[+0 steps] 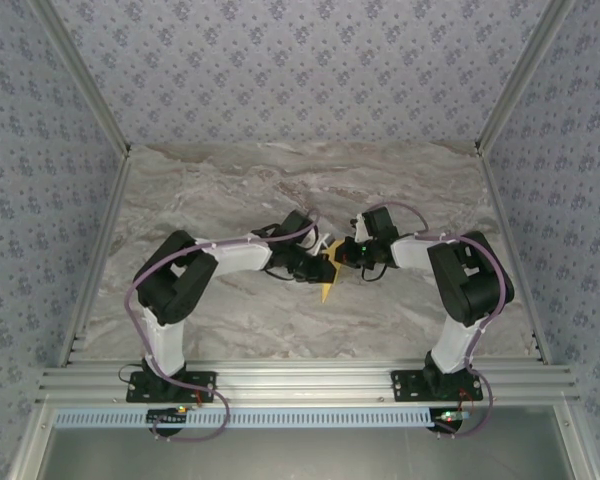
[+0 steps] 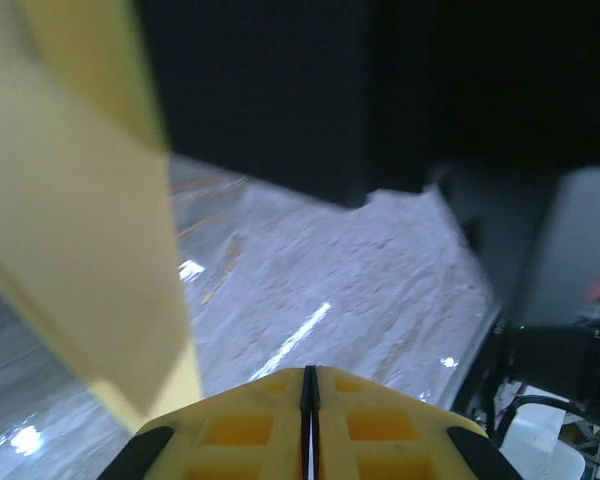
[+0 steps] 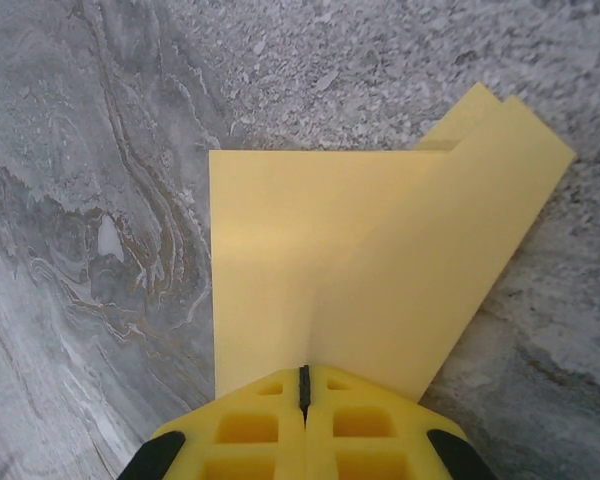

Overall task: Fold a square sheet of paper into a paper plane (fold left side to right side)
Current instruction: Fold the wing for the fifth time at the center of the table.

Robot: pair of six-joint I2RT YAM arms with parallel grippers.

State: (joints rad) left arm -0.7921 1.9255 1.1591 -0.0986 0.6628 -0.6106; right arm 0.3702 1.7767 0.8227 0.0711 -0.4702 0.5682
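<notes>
The right fingers (image 3: 326, 388) are pressed shut on the near edge of the paper (image 3: 360, 270), a yellow folded sheet. It fans out ahead of their tips: one flap runs straight ahead with a square corner, and a layered flap slants off to their right. The grey marbled bench (image 3: 80, 200) lies beyond it. The left fingers (image 2: 332, 390) are closed tip to tip with nothing visible between them. The paper stands blurred just to their left, and a black housing (image 2: 280, 90) looms ahead of them. From above, the paper sits between the two sets of fingers.
</notes>
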